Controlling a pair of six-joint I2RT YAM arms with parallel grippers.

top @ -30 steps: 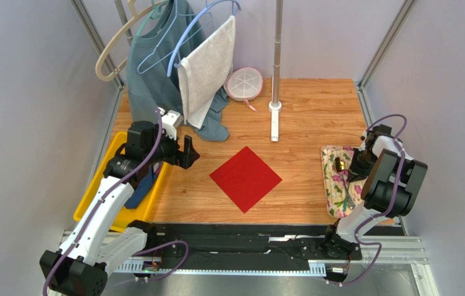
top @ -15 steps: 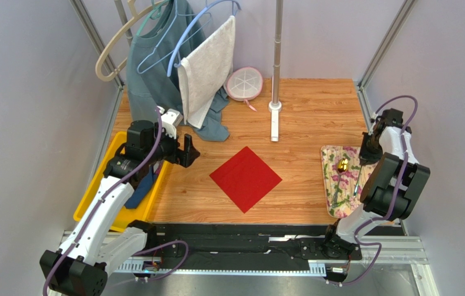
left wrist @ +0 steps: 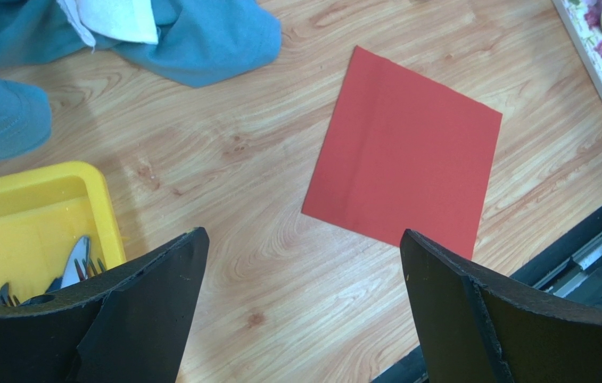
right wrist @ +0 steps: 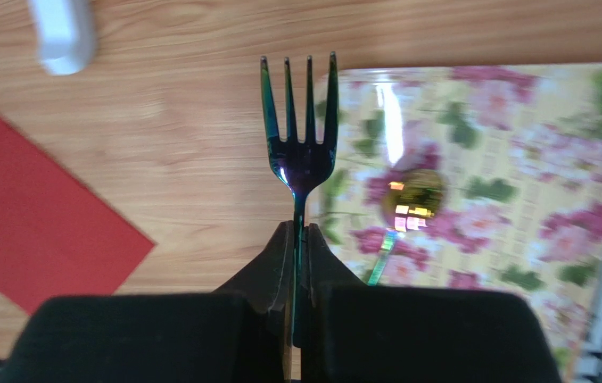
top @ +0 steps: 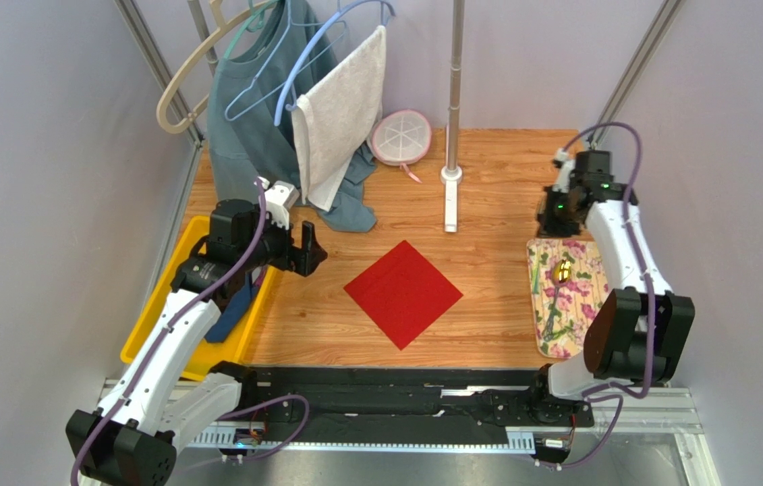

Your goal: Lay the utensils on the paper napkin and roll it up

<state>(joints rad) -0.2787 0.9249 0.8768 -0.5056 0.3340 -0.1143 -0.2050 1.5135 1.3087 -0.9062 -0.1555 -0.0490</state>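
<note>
The red paper napkin (top: 403, 292) lies flat as a diamond on the wooden table; it also shows in the left wrist view (left wrist: 408, 152) and the right wrist view (right wrist: 32, 207). My right gripper (top: 557, 209) (right wrist: 296, 227) is shut on the handle of a shiny dark-iridescent fork (right wrist: 300, 136), held in the air above the back-left edge of the floral tray (right wrist: 520, 136). A gold spoon (right wrist: 409, 201) (top: 562, 269) lies on that tray. My left gripper (top: 308, 248) (left wrist: 302, 235) is open and empty, hovering left of the napkin.
A yellow bin (top: 167, 324) at the left holds more cutlery (left wrist: 72, 267) and a dark blue item. Teal clothing and a white towel (top: 340, 111) hang at the back left. A white stand pole (top: 451, 182) and a pink-rimmed bowl (top: 400, 137) stand behind the napkin.
My right arm has risen from the floral tray and swung toward the back of the table, carrying the fork. The spoon stays on the tray. The left arm has not moved.
</note>
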